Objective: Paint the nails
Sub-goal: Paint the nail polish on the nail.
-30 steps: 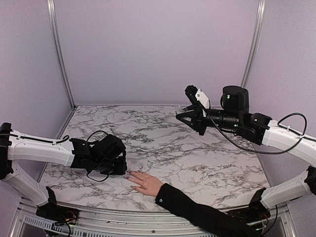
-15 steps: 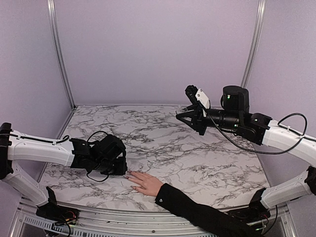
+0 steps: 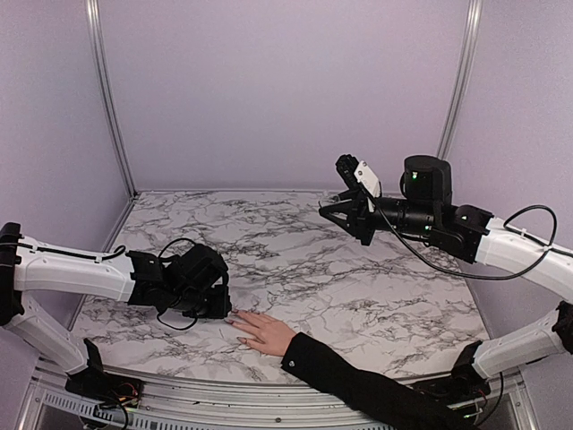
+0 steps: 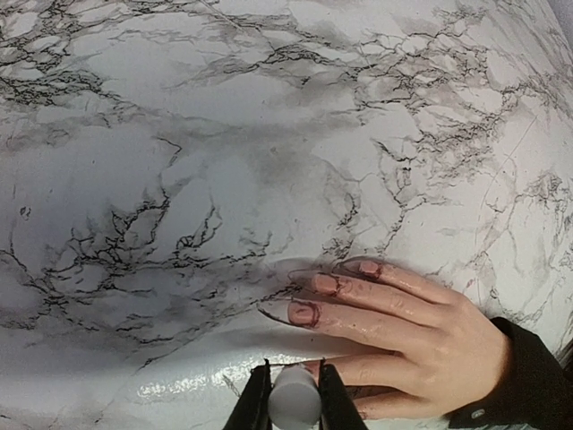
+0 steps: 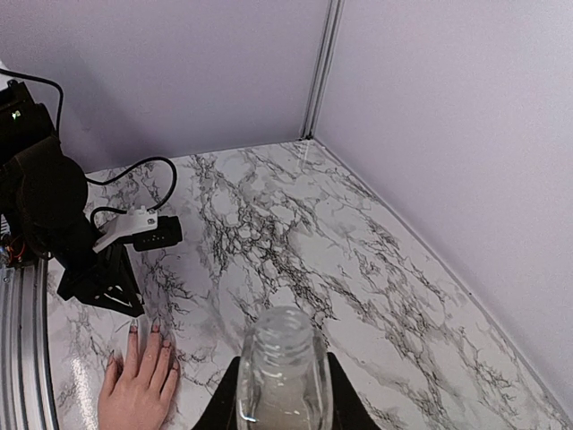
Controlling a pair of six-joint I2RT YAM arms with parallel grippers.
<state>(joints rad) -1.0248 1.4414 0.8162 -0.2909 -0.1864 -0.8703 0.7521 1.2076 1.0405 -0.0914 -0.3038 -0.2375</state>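
A pale hand (image 3: 264, 331) in a black sleeve (image 3: 358, 385) lies palm down on the near part of the marble-patterned bench (image 3: 295, 260), a little left of the middle. Its fingers are spread slightly and point left and away. The nails (image 4: 304, 313) sit at the fingertips, just beside the left claw (image 4: 295, 372). In the left wrist view, three of them show a reddish tint, with some of the colour smeared on the skin around them.

The left claw is low over the bench at the fingertips, closed on a small white cylindrical cap (image 4: 294, 403) pinched between its two fingers. The cap stands over the nearer fingers of the hand. What hangs below it is hidden, so I cannot tell whether anything touches a nail.

The right claw (image 5: 282, 363) is raised above the far right part of the bench, well apart from the hand. It is clamped on a clear glass bottle (image 5: 282, 385), which stands upright between its fingers with the mouth uncovered. The contents cannot be made out.
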